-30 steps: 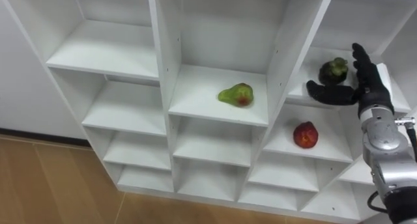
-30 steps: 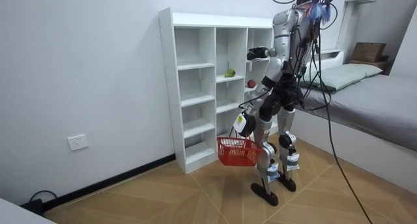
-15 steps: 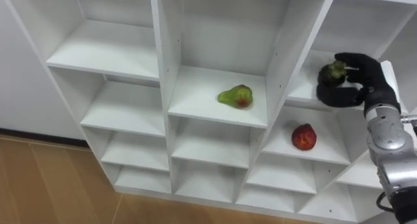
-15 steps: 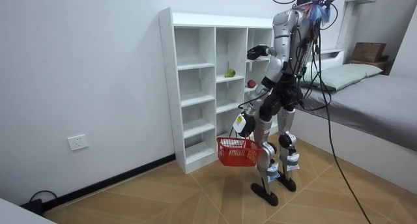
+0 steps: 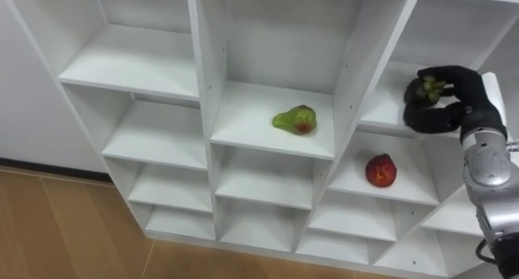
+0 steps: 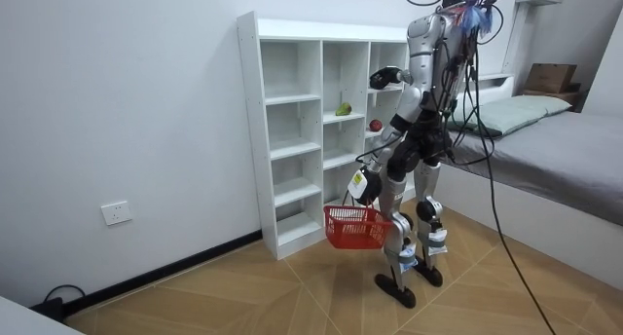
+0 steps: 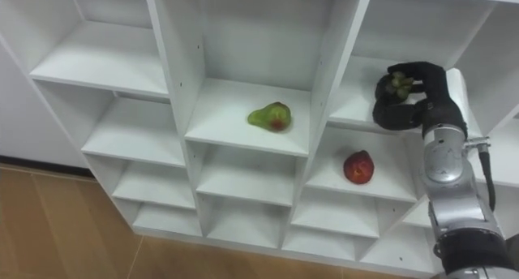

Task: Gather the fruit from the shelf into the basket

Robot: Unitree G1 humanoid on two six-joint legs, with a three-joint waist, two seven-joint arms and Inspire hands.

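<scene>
Low at the robot's side, a red basket (image 6: 355, 228) hangs by the left hand (image 6: 361, 185); whether that hand is closed cannot be told from the room view. Higher up, the right hand (image 5: 466, 96) is curled round a dark fruit (image 5: 427, 86) in the closet's (image 5: 207, 68) upper right compartment. Black fingers cover most of the fruit, leaving its greenish, knobbly top showing. A green pear (image 5: 294, 119) with a red blush lies in the middle compartment. A red fruit (image 5: 380, 169) sits one shelf below the hand.
</scene>
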